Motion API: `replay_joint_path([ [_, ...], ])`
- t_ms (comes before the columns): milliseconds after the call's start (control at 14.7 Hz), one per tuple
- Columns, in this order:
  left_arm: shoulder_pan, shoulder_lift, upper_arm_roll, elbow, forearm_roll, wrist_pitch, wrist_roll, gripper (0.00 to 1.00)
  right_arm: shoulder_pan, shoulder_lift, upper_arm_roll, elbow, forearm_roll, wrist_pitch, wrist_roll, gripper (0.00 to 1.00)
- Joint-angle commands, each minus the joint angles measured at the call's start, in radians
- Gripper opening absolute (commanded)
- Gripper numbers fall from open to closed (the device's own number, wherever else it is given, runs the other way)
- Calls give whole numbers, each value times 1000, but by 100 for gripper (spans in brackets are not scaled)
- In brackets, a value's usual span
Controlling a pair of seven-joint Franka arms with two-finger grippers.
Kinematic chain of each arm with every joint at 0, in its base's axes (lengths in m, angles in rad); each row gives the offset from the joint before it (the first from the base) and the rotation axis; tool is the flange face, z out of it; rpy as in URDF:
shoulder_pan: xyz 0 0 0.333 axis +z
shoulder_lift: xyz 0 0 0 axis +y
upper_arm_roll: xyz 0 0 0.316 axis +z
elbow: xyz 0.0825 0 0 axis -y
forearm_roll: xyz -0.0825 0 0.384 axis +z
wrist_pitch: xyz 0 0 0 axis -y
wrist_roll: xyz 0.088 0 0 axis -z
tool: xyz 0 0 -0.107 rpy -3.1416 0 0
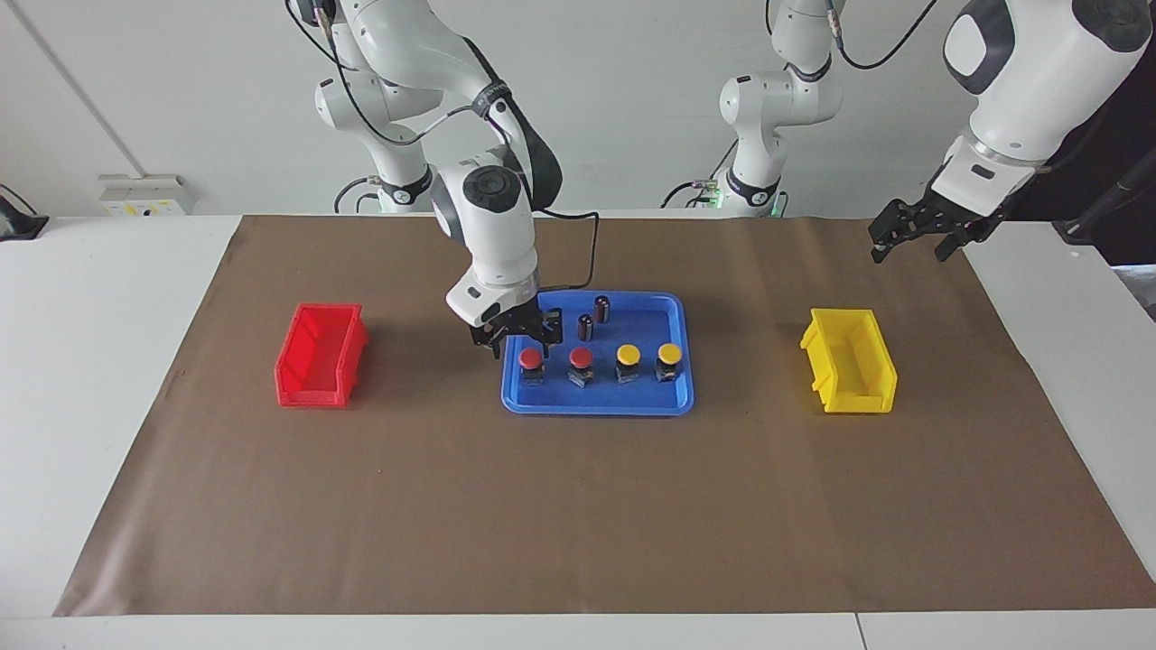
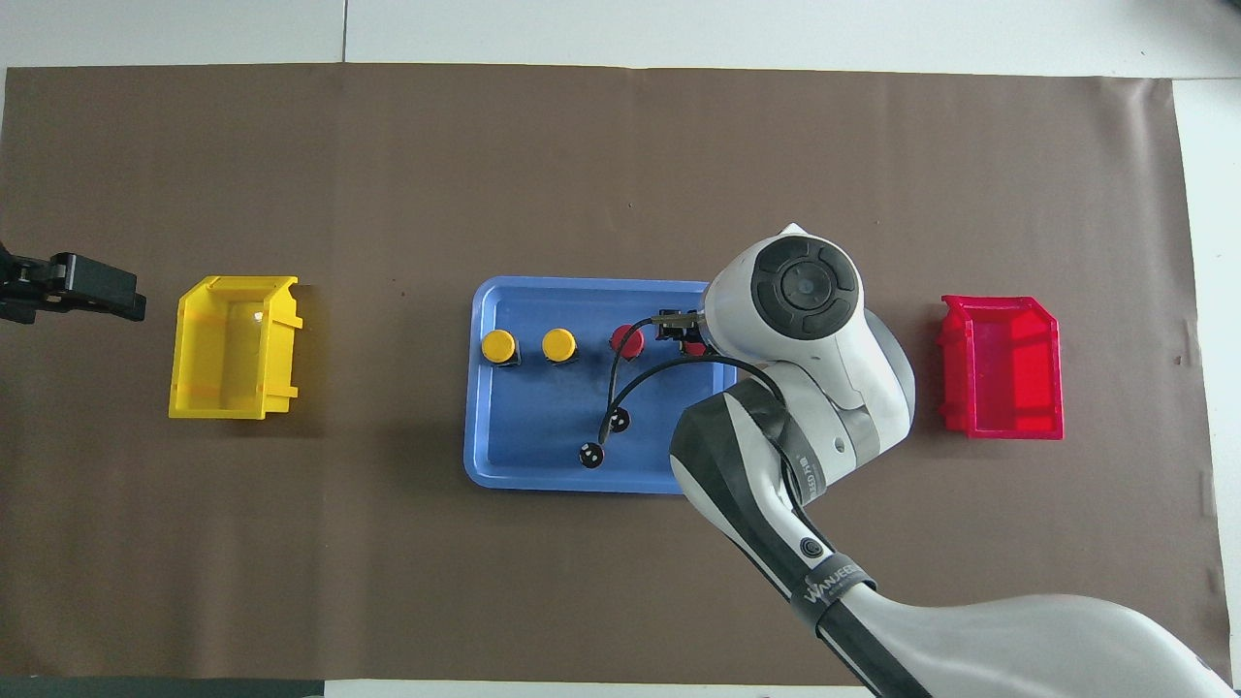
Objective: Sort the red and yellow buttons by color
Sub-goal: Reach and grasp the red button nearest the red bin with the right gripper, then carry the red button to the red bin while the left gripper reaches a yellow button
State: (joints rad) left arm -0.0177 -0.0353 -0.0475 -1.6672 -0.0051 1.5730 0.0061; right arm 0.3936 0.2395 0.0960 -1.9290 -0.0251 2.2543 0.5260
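Four buttons stand in a row in a blue tray (image 1: 673,311): two red (image 1: 531,358) (image 1: 581,358) and two yellow (image 1: 628,355) (image 1: 669,353). My right gripper (image 1: 526,339) is open and hangs just above the red button at the end of the row toward the right arm's end of the table. In the overhead view the right gripper (image 2: 681,334) and its wrist hide most of that button (image 2: 694,347). The other red button (image 2: 626,340) and the yellow ones (image 2: 559,345) (image 2: 498,346) show fully. My left gripper (image 1: 908,236) waits open in the air, past the yellow bin.
A red bin (image 1: 321,354) stands toward the right arm's end, a yellow bin (image 1: 849,361) toward the left arm's end; both look empty. Two dark brown cylinders (image 1: 601,307) (image 1: 585,327) stand in the tray, nearer to the robots than the buttons. Brown paper covers the table.
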Motion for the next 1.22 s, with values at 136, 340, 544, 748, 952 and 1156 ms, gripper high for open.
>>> replay_joint_path([
  [136, 2, -61, 0, -92, 22, 24, -6, 100, 4, 12, 1, -24, -10, 50, -12, 81],
  [340, 2, -64, 0, -103, 22, 38, -8, 100, 5, 21, 1, -24, -10, 60, -17, 73],
  [544, 2, -77, 0, -126, 22, 42, -15, 100, 7, 27, 1, -24, -12, 79, -18, 68],
  [748, 2, -77, 0, -128, 22, 50, -14, 100, 8, 35, 1, -27, -12, 85, -18, 64],
  [952, 4, -78, 0, -131, 22, 45, -12, 100, 8, 35, 1, -27, -12, 84, -18, 51],
  [1156, 4, -84, 0, -141, 22, 53, -18, 100, 8, 40, 1, -4, -12, 62, -18, 32],
])
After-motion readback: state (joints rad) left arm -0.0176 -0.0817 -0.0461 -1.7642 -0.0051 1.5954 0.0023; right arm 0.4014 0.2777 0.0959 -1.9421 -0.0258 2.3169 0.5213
